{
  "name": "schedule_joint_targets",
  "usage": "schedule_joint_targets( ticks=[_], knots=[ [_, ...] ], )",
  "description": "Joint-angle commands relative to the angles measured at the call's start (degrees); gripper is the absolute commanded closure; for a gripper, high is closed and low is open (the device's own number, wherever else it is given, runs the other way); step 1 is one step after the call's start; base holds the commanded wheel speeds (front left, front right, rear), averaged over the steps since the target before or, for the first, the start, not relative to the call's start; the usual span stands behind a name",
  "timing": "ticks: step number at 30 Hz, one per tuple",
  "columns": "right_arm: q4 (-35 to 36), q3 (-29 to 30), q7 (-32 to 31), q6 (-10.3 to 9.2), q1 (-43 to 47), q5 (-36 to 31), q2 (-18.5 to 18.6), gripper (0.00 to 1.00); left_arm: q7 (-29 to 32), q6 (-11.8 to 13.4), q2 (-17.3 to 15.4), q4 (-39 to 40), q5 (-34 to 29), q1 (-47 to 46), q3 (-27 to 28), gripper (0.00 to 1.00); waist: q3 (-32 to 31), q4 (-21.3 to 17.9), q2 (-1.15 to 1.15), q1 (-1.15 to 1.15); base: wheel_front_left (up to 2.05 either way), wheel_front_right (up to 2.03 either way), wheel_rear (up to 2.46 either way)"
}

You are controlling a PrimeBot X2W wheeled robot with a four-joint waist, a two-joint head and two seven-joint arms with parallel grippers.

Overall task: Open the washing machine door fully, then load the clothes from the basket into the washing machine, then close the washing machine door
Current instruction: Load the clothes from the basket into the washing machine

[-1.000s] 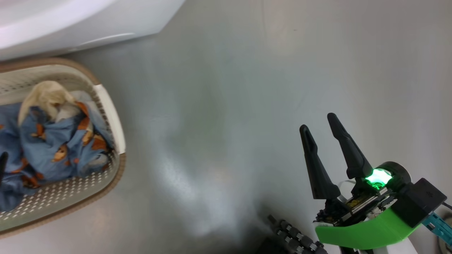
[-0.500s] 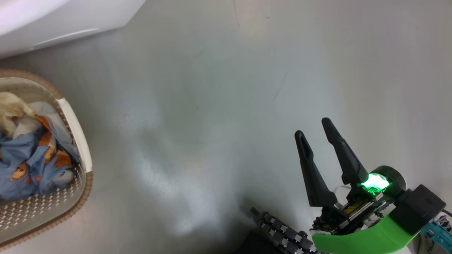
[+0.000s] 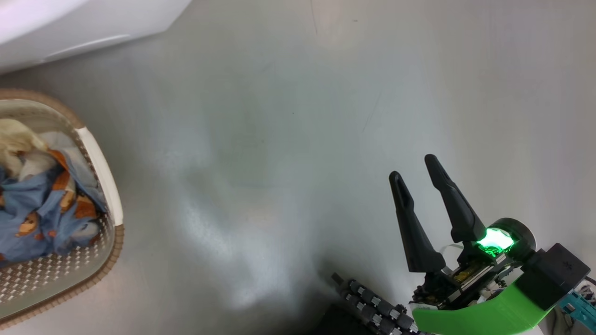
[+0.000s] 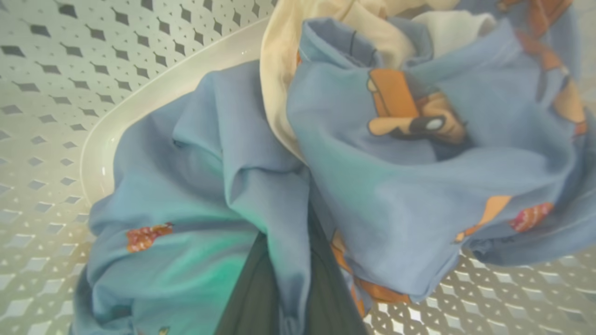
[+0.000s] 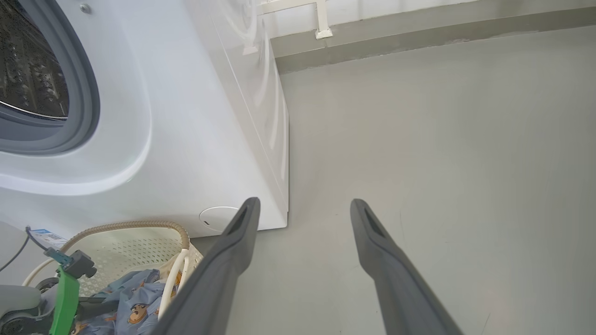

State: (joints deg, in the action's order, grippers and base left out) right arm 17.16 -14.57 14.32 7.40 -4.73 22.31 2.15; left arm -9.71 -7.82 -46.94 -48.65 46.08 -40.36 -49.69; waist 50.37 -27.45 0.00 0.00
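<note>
One change matters: within the last second my left tool (image 4: 288, 265) went from spread wide to pinched nearly shut, deep in the laundry pile. In the left wrist view its two dark fingers (image 4: 251, 293) rise from the bottom edge with a fold of the light blue, bear-printed clothes (image 4: 396, 186) drawn down between them, so I read it as clamped on that fold. I judge the grasp made and the garment ready to lift, though how much of the heap will come up with it I cannot tell.

The head picture has slid sideways over that same second. I put that down to the camera turning, not to the basket moving.

My right tool (image 3: 413, 166) hangs spread wide and empty over the bare grey floor (image 3: 279, 139), well apart from the small cream-white perforated basket with the brown woven-look rim (image 3: 100, 172) at the left edge.

In the right wrist view that basket (image 5: 125, 228) sits on the floor just in front of the big white front-loading washing machine (image 5: 186, 116), low and to the right of its grey-gasketed steel drum mouth (image 5: 32, 74). That mouth stands uncovered, so I take the door to be swung clear already. The held cloth must travel up and across to it.
</note>
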Motion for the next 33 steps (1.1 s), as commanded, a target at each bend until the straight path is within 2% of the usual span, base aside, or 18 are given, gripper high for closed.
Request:
schedule_joint_targets(
  ticks=[1,10,20,33],
  knots=[
    [0.8,-0.6,0.7,0.09,0.9,0.4,0.7,0.0,-1.3,0.3,-1.7,0.8,1.3,-0.3,0.9,1.0,-1.3,0.8,0.0,0.0,0.0,0.0,0.0],
    [-0.6,1.5,0.7,0.09,-0.1,-0.8,0.7,0.0,-4.1,0.3,-0.4,4.9,4.5,1.0,-0.4,1.0,-6.7,3.6,0.0,0.0,0.0,0.0,0.0],
    [-4.6,3.6,0.7,0.09,-1.8,-3.0,0.7,0.0,-5.2,0.3,2.2,10.4,8.4,4.0,0.2,1.0,-15.7,7.9,0.0,0.0,0.0,0.0,0.0],
    [-12.0,6.0,0.7,0.09,-1.8,-6.0,0.7,0.0,-5.3,0.3,8.0,20.8,9.9,15.5,13.5,1.0,-30.7,12.0,0.0,0.0,0.0,0.0,0.0]
  ],
)
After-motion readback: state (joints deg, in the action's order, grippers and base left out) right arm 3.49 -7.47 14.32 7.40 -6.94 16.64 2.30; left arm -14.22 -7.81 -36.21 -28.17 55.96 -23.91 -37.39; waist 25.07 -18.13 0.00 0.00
